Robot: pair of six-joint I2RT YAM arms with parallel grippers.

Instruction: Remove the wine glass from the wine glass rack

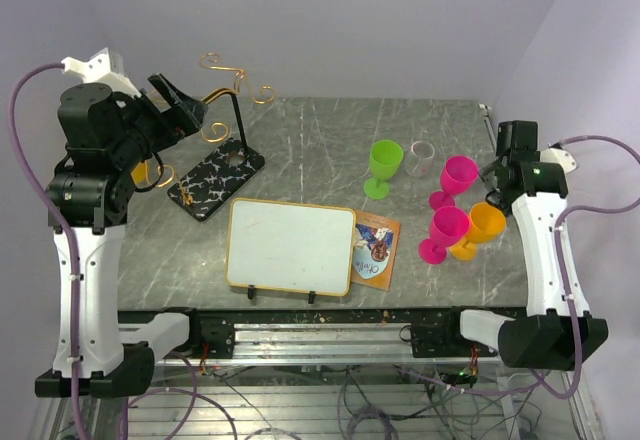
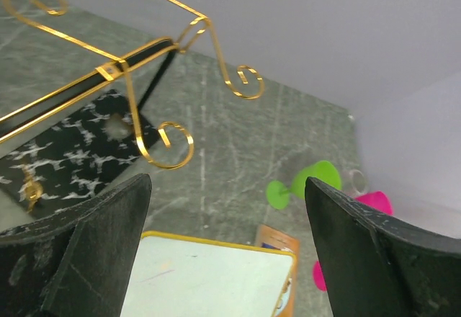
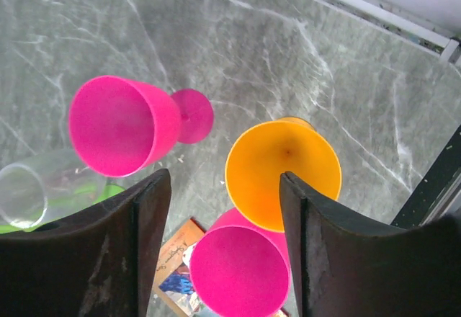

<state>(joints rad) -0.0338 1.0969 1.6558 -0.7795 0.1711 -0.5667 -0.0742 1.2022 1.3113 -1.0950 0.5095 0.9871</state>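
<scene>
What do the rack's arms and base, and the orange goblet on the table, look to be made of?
Rack arms: thin bent metal wire with a shiny gold finish, judging by the glints and tight curls.
Rack base: black slab with white veins, either marble or a marble-look print; the pictures cannot settle which.
Orange goblet: probably plastic, being opaque with an even saturated colour and a soft matte sheen.

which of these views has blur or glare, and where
Top external: soft even light, sharp throughout, no glare on the whiteboard. Left wrist: wine glass rack crisp, its gold wire glinting; the dark jaws up close look slightly soft. Right wrist: orange cup sharp and brightly lit, jaws dark and underlit.
</scene>
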